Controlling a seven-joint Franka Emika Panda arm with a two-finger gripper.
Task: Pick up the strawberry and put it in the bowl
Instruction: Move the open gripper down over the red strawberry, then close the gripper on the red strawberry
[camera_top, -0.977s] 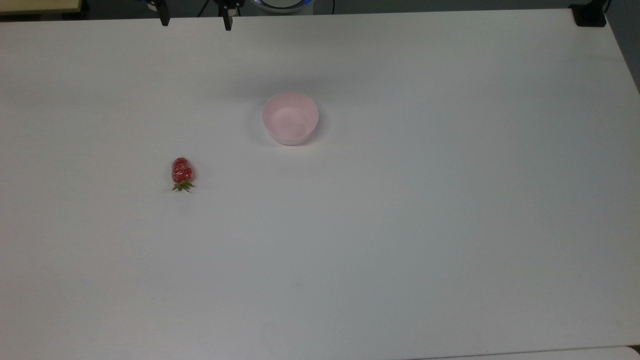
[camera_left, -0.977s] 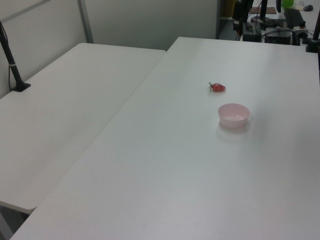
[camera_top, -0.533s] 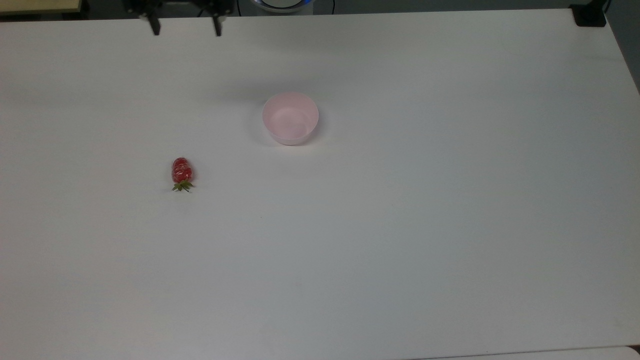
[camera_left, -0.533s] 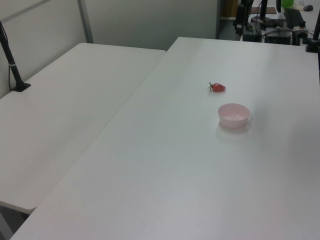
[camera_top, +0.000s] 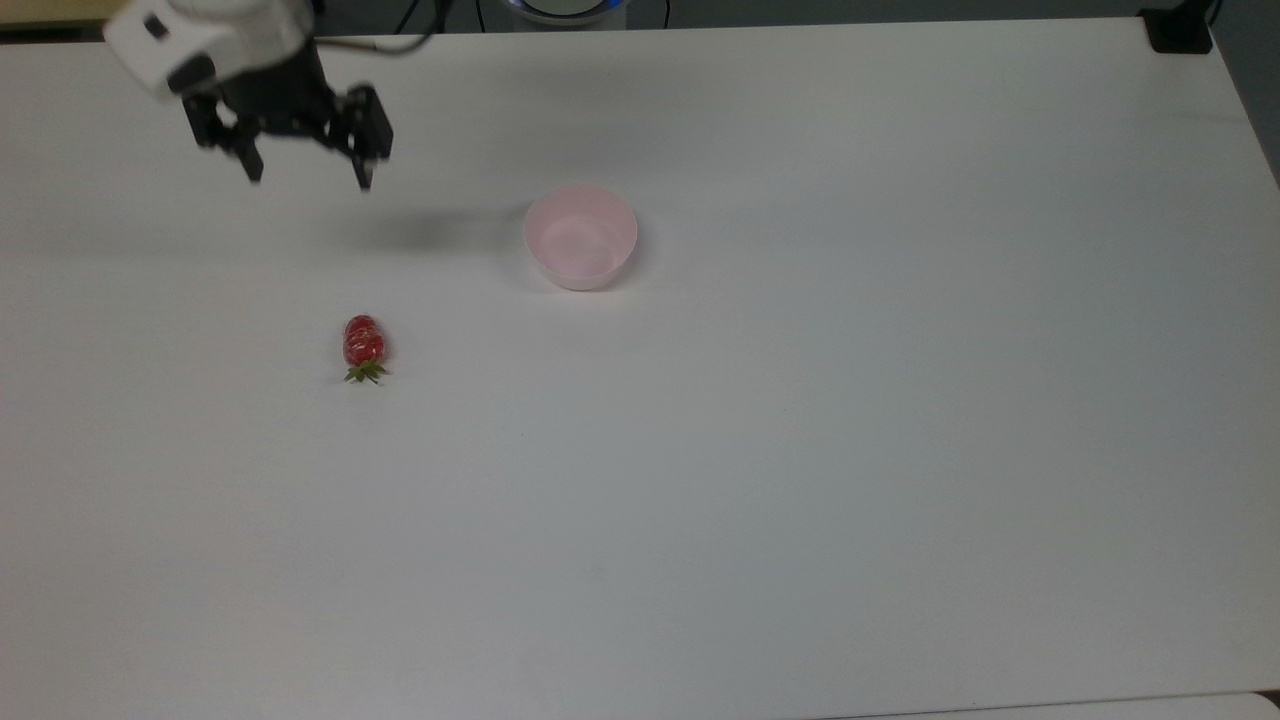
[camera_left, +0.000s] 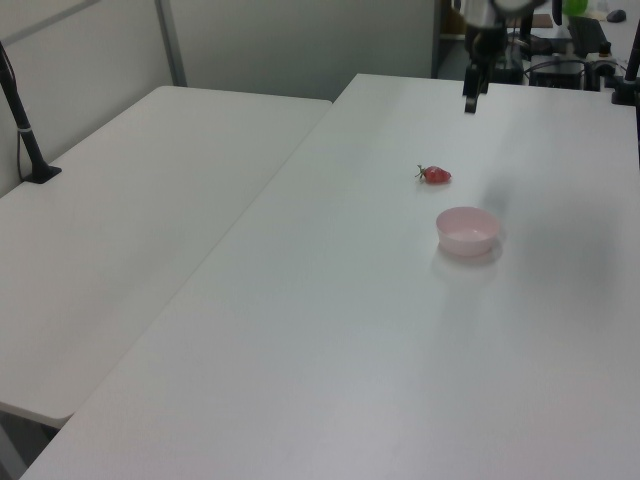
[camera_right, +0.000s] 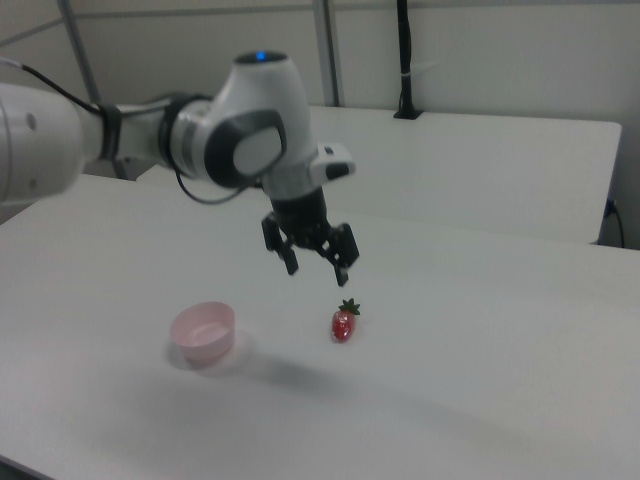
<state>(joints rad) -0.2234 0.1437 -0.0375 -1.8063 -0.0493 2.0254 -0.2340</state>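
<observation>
The small red strawberry (camera_top: 363, 345) lies on the white table (camera_top: 800, 450), its green leaves toward the top view's bottom; it also shows as strawberry (camera_left: 434, 175) and strawberry (camera_right: 344, 323). An empty pale pink bowl (camera_top: 581, 237) stands to its upper right in the top view, seen too as bowl (camera_left: 467, 229) and bowl (camera_right: 204, 331). My gripper (camera_top: 308, 178) hangs open in the air above the table, well beyond the strawberry toward the top view's upper left, nothing between its fingers. In the right view the gripper (camera_right: 316, 272) hovers above and just left of the strawberry.
A second white table (camera_left: 130, 220) adjoins on the left view's left, with a black post (camera_left: 25, 130) at its edge. A black clamp (camera_top: 1180, 30) sits at the top view's upper right corner. Equipment and cables (camera_left: 560, 50) crowd the far end in the left view.
The gripper has come down and forward from the table's far edge toward the strawberry, with more of the arm now in the top view. Strawberry and bowl have not moved.
</observation>
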